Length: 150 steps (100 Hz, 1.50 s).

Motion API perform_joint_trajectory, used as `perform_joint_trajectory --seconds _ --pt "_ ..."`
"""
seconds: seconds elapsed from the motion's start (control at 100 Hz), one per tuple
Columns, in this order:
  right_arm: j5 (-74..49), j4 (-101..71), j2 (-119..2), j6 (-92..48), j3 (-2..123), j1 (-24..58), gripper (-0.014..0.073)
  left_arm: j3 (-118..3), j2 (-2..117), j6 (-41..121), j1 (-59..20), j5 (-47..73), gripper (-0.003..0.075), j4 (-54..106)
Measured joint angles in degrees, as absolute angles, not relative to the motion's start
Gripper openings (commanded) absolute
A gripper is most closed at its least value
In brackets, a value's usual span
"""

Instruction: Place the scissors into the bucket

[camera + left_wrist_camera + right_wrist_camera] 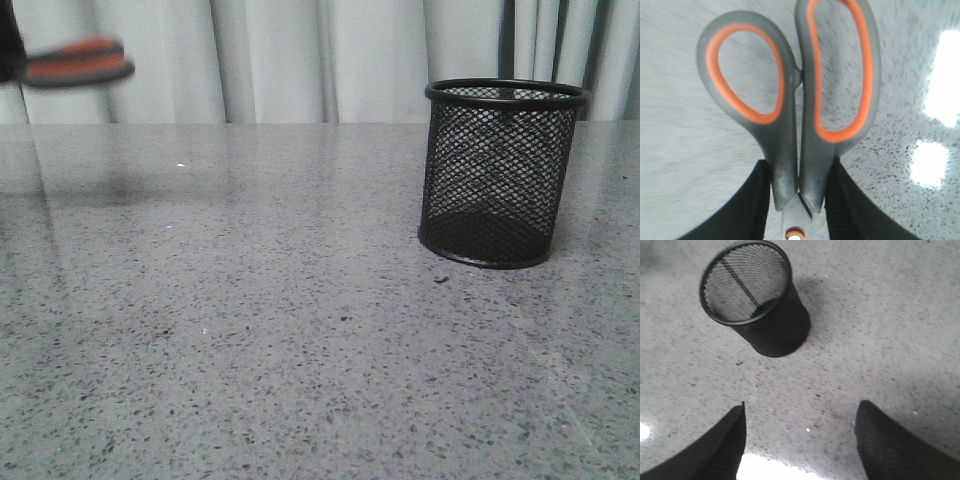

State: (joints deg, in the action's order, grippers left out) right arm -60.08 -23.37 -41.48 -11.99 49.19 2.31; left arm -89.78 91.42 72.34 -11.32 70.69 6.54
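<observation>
On the speckled grey surface [250, 330] the black mesh bucket [500, 170] stands upright to the right, while the left pincer [799, 200] pinches the scissors [795, 100] aloft at far left, and the right pincer [800, 440] hangs spread apart above the surface.

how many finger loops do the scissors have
2, both in the left wrist view: a smaller loop and a longer loop side by side on the scissors, above the left gripper clamping them.
</observation>
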Motion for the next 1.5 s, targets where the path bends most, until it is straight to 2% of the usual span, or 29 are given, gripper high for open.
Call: perform_joint_trajectory --seconds 0.38,0.63,1.02,1.23,1.5 --pt "-54.1 -52.7 -41.5 -28.0 49.2 2.3 0.0399 -92.6 76.7 64.4 -23.1 72.2 -0.0020 6.3" --pt "-53.0 -72.6 -41.5 -38.4 49.3 2.3 0.0370 -92.7 72.4 56.5 -34.0 72.7 -0.0020 5.3" --pt "-57.6 -75.3 -45.6 -39.4 54.3 2.3 0.0370 -92.9 72.1 44.1 -53.3 68.3 -0.0020 -3.0" --pt "-58.1 -75.7 -46.9 -39.4 54.7 2.3 0.0370 -92.9 72.7 40.9 -58.3 65.1 -0.0020 -3.3" --pt "-58.8 -76.1 -46.9 -39.4 54.7 2.3 0.0370 -93.0 76.5 38.7 -61.1 61.9 -0.0020 -3.3"
